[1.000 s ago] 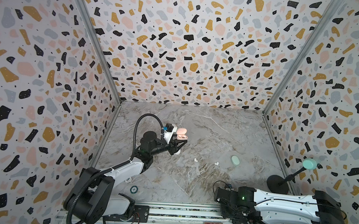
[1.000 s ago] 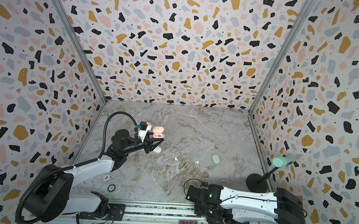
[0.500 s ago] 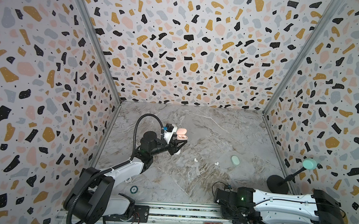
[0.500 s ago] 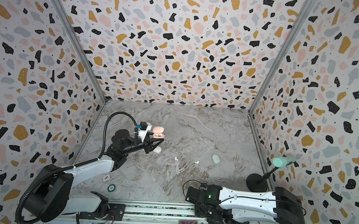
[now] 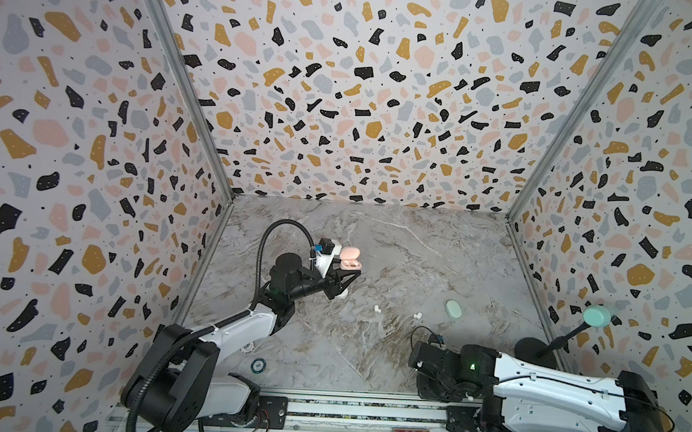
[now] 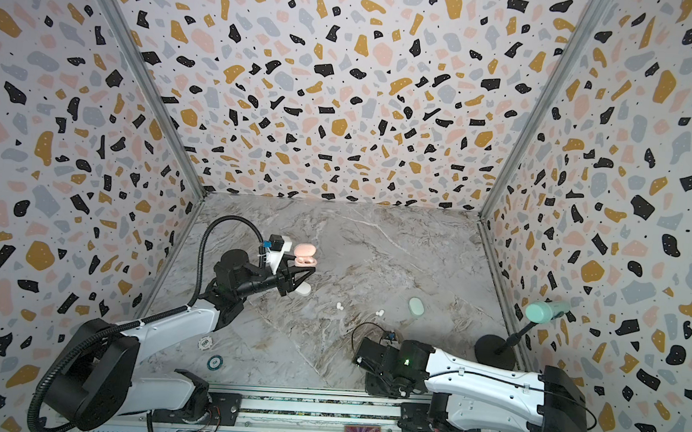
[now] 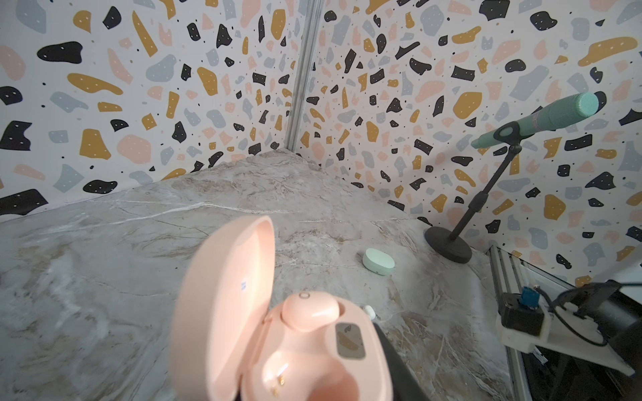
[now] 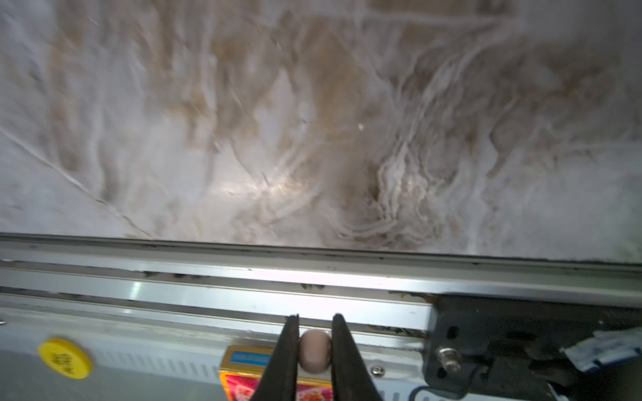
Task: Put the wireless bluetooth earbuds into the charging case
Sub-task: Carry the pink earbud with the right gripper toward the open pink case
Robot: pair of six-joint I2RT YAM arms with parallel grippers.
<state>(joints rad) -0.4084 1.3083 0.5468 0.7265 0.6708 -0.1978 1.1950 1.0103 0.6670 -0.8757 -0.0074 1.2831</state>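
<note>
A robotics lab test cell: terrazzo-print panels enclose three sides of a marble-print tabletop; an aluminium rail along its front edge carries two robot arms; a microphone stand sits at its right edge.

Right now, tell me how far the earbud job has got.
Done: the open pink case, held by the left gripper, has one pink bud seated. In hand: the right gripper pinches the second pink bud. Left: seat it in the empty socket; two white buds lie loose; the mint case is closed.
</note>
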